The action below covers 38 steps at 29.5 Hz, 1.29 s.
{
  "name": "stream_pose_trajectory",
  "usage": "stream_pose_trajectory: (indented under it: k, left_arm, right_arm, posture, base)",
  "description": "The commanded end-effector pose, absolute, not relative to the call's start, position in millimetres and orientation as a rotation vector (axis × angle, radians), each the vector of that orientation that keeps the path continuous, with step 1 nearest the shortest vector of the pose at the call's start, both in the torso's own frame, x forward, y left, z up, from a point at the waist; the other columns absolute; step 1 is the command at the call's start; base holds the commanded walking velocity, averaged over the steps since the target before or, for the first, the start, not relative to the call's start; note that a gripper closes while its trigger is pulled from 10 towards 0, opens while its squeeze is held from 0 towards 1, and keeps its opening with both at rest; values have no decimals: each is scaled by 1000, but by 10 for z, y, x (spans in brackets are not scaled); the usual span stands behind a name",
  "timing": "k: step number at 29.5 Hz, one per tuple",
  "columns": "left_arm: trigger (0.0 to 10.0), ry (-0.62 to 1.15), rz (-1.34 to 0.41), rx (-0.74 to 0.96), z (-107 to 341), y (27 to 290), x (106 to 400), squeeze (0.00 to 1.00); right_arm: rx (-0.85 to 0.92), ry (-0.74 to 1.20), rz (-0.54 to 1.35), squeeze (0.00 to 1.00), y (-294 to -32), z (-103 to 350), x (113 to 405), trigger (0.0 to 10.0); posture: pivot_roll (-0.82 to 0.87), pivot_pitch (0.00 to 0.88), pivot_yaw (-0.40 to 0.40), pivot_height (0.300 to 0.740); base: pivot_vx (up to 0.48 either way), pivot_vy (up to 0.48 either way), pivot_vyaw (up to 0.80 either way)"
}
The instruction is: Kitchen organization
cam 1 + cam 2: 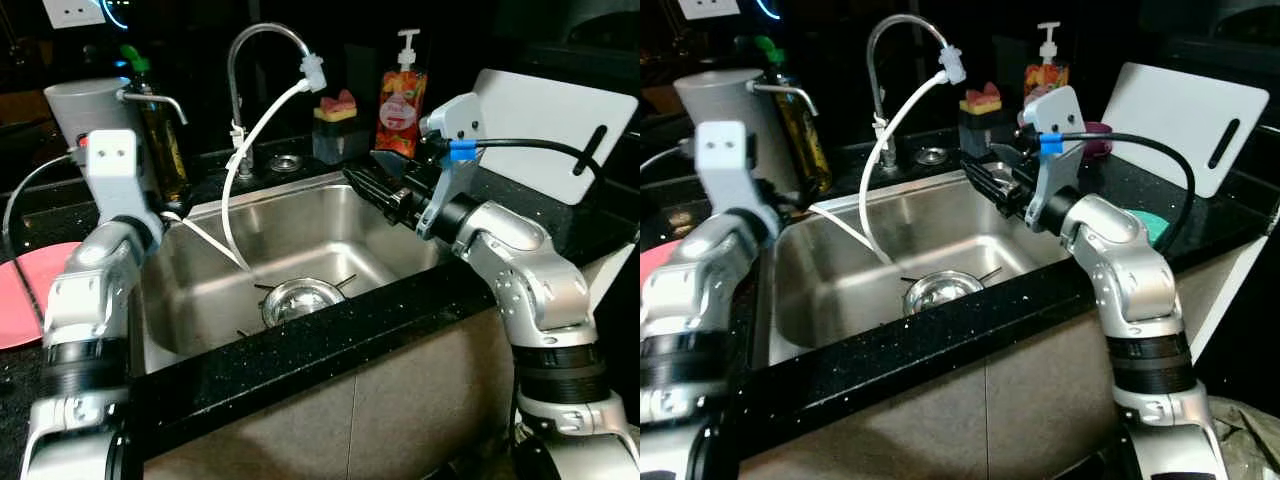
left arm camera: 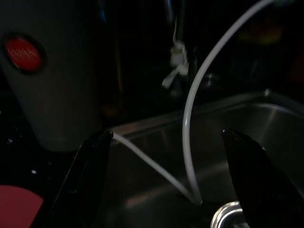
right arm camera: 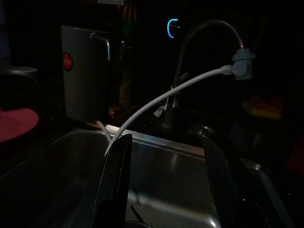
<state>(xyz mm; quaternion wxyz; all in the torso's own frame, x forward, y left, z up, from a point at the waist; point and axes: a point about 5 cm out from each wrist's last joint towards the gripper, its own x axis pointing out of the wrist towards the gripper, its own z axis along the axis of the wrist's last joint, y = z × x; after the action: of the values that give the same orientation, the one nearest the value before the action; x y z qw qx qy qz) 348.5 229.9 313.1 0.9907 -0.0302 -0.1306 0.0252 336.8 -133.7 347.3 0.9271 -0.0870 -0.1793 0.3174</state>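
The step in hand was judged to be a reach into the stainless sink [image 1: 400, 262], where a small steel strainer sat at the bottom in the drain, seemingly the thing to be cleared away. For that to be done well, the descent would best be made from above and between the sink walls, with the white hose [image 1: 262, 140] that hung from the faucet [image 1: 262, 38] into the basin kept outside the fingers, since it could easily be snagged and dragged.

The right gripper [image 1: 375, 192] was held over the back right rim of the sink, its two black fingers parted with nothing between them. The strainer was found well below and ahead of those fingers, apart from them. The left gripper [image 2: 166, 183] was raised at the left edge of the sink near a grey kettle [image 1: 88, 106], its fingers also spread wide and empty; in the left wrist view the hose ran between them without being touched, and the strainer's rim was seen just beside one fingertip
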Motion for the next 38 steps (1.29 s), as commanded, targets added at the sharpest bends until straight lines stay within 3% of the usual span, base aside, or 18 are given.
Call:
stream_pose_trajectory:
  k: [1, 8, 11, 17, 20, 24, 34, 35, 36, 38]
  left_arm:
    - [10000, -241, 92, -71, 3098, 2391, 3376, 0]
    - [10000, -160, 273, -108, 3008, 2607, 3193, 0]
    - [10000, 77, 515, -154, 2719, 2864, 3070, 0]
    - [10000, 160, 662, -251, 2560, 3037, 2943, 0]
    - [10000, 150, 649, -278, 2584, 3014, 2949, 0]
    - [10000, 68, 609, -188, 2758, 2926, 2997, 0]
    - [10000, 27, 580, -259, 2913, 2858, 3138, 0]
    - [10000, 29, 572, -264, 2918, 2850, 3174, 59]
    - [10000, 41, 560, -266, 2914, 2840, 3213, 55]
    - [10000, 95, 478, -105, 2886, 2756, 3300, 0]
  right_arm:
    - [-168, -365, 652, 0, -1337, 3456, 3347, 10000]
    - [-160, -357, 648, 0, -1347, 3423, 3345, 10000]
    - [-164, -351, 639, 0, -1364, 3412, 3368, 10000]
    - [-195, -344, 632, 0, -1390, 3416, 3381, 10000]
    - [-204, -343, 632, 0, -1402, 3418, 3389, 10000]
    - [-207, -347, 633, 0, -1409, 3427, 3406, 10000]
    - [-202, -355, 627, 0, -1403, 3441, 3420, 10000]
    - [-201, -356, 624, 0, -1407, 3443, 3422, 10000]
    - [-200, -357, 622, 0, -1407, 3442, 3425, 10000]
    - [-199, -358, 620, 0, -1405, 3442, 3429, 10000]
  posture:
    - [84, 142, 23, 740]
    - [96, 146, 13, 740]
    - [99, 145, 10, 740]
    - [97, 141, 3, 740]
    - [97, 141, 3, 740]
    - [95, 141, 0, 740]
    - [87, 135, 5, 740]
    - [87, 135, 5, 740]
    - [83, 131, 1, 740]
    - [82, 129, 4, 740]
  base:
    - [0, 0, 0]
    - [0, 0, 0]
    - [0, 0, 0]
    - [0, 0, 0]
    - [0, 0, 0]
    - [0, 0, 0]
    - [0, 0, 0]
    - [0, 0, 0]
    - [0, 0, 0]
    - [0, 0, 0]
